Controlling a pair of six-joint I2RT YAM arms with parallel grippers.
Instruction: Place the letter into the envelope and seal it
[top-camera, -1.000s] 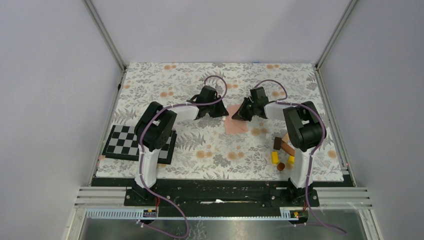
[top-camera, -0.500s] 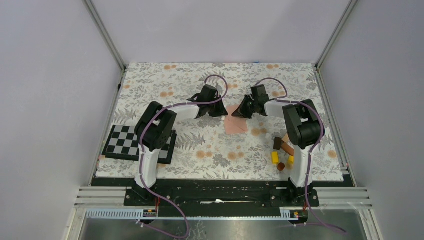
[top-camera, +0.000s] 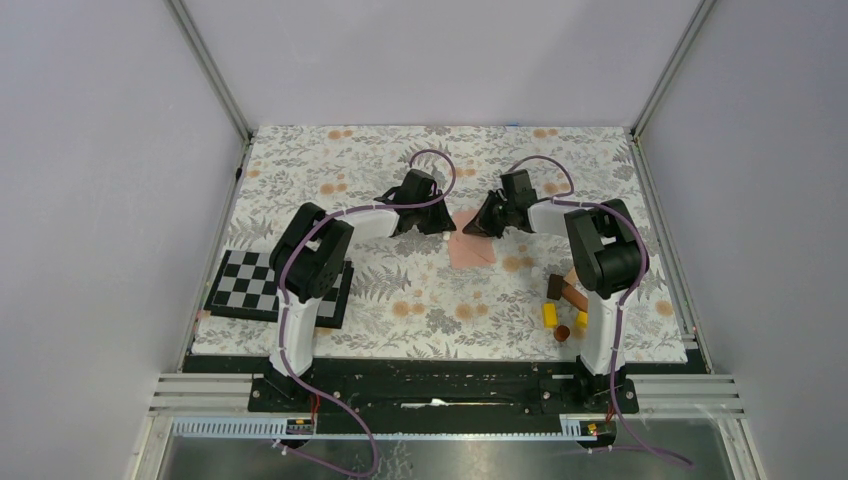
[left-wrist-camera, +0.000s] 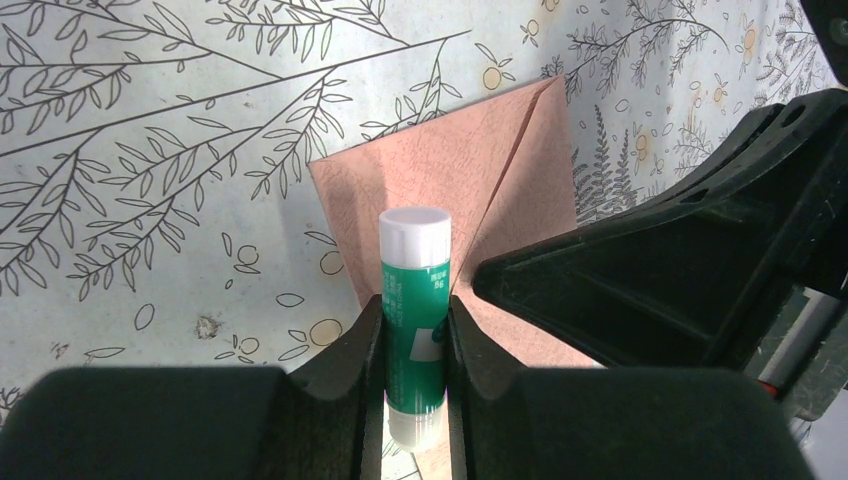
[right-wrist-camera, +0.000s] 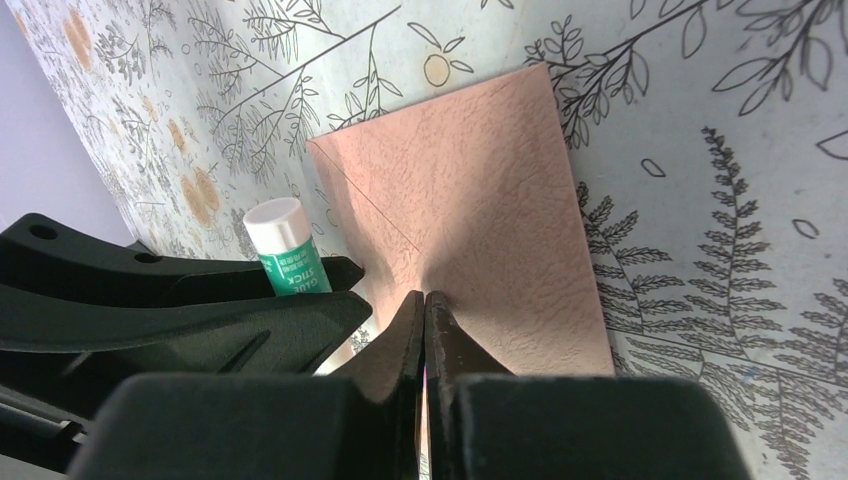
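Envelope (right-wrist-camera: 480, 200) under closed right fingers (right-wrist-camera: 395, 350)

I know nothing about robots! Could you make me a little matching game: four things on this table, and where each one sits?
Things:
1 glue stick
2 envelope
3 checkerboard
4 yellow blocks

Places:
A beside the right arm
B on the floral cloth, mid-table
C clamped in the left gripper
D beside the left arm

Pairs: 1-C, 2-B, 3-D, 4-A
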